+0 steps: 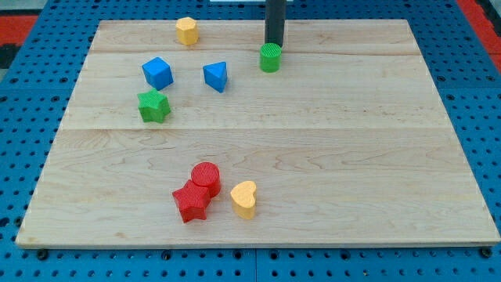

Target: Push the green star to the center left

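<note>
Light, rigid green star — likely slides easily, spins if struck off-centre. Well left of and below end effector tip; push its right face. Tip grasps nothing — just behind green cylinder.

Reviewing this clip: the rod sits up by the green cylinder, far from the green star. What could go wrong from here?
1. My tip sits right behind the green cylinder, so moving off carelessly could shove it.
2. The blue triangular block lies between my tip and the green star; a straight path would likely knock it.
3. The star is already near the view's left, so a hard push might send it off the board's edge.
</note>
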You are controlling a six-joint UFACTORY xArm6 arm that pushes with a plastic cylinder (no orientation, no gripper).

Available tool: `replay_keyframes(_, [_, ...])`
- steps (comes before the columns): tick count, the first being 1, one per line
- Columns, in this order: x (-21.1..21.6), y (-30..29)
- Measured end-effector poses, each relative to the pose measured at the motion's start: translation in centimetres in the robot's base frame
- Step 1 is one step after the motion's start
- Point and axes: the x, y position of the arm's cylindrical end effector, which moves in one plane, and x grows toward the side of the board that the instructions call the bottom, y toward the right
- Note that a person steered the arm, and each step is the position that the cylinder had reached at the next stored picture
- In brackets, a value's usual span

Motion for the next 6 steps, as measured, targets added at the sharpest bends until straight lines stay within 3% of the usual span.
replay_keyframes(2, [5.1,0.0])
replay_keyframes(3, [5.2,0.8])
replay_keyframes(4, [9.7,4.6])
replay_keyframes(5, [13.4,1.4])
replay_keyframes(6, [14.9,-10.5])
